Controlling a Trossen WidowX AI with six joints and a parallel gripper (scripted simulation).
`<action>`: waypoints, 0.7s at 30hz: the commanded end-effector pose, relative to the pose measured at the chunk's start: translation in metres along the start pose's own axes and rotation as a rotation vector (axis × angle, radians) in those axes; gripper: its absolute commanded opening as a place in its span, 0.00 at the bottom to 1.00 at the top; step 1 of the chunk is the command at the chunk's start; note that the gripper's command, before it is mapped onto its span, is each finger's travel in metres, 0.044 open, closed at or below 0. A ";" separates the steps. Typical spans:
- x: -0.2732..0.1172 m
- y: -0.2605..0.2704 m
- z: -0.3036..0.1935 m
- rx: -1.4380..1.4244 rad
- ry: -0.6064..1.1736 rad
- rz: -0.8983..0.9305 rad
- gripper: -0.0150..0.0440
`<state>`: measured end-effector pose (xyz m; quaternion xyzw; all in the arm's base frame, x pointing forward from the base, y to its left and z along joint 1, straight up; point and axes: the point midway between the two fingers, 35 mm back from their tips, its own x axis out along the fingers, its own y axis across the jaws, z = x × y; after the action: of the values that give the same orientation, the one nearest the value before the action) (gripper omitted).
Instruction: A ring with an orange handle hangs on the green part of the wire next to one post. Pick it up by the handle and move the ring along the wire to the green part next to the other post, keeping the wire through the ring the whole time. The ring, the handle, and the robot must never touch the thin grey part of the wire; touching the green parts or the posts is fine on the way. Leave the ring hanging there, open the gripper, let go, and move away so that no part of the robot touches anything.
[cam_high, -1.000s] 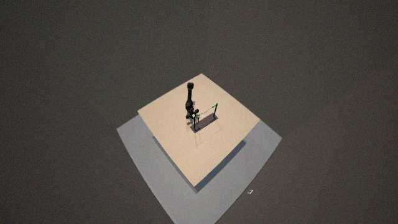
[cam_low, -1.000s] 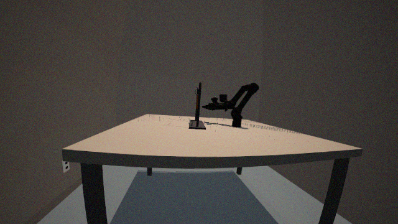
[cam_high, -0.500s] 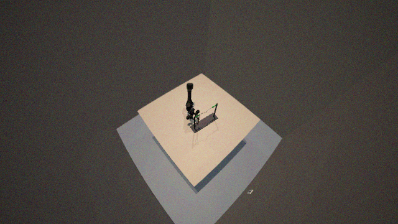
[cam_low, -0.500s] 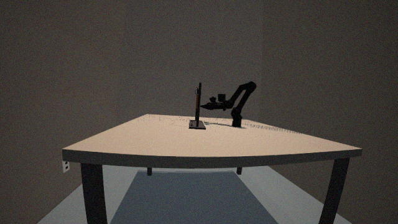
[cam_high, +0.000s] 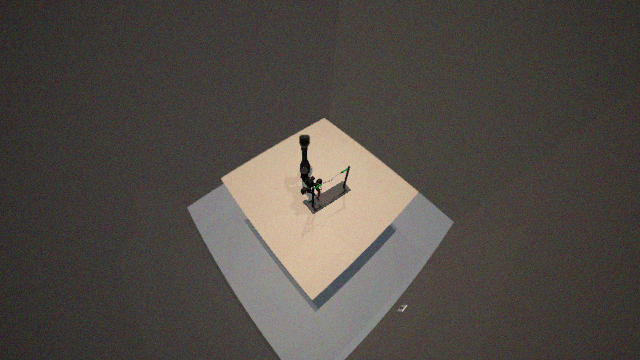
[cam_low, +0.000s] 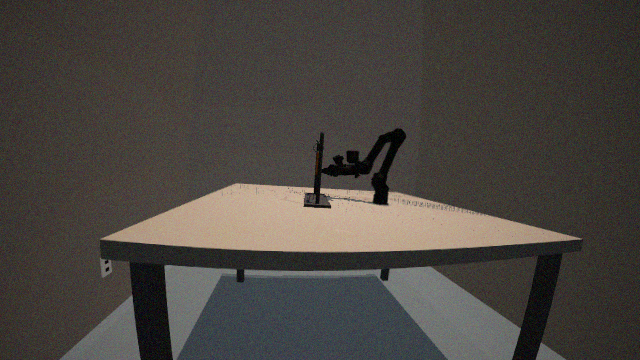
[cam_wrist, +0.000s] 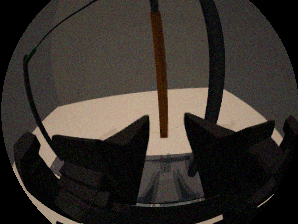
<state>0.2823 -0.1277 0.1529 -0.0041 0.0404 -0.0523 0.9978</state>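
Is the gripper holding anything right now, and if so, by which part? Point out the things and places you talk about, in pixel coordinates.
Nothing is held. The gripper (cam_low: 324, 171) (cam_wrist: 166, 119) is open, and the orange handle (cam_wrist: 160, 75) hangs ahead of the gap between its fingertips, not clamped.

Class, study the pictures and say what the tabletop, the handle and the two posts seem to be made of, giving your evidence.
Tabletop: perhaps matt wood or laminate; it is pale tan and even, without visible grain.
Handle: perhaps painted wood or plastic; plain orange, with no bright glint.
Posts: painted metal or plastic; dark and smooth, so the look cannot settle which.
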 end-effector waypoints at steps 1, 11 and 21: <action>0.007 -0.001 0.002 0.003 -0.007 -0.004 0.53; 0.022 0.000 0.001 0.003 -0.008 -0.004 0.53; 0.038 0.002 -0.001 0.004 -0.010 -0.004 0.53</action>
<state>0.3144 -0.1289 0.1480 -0.0041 0.0390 -0.0523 0.9979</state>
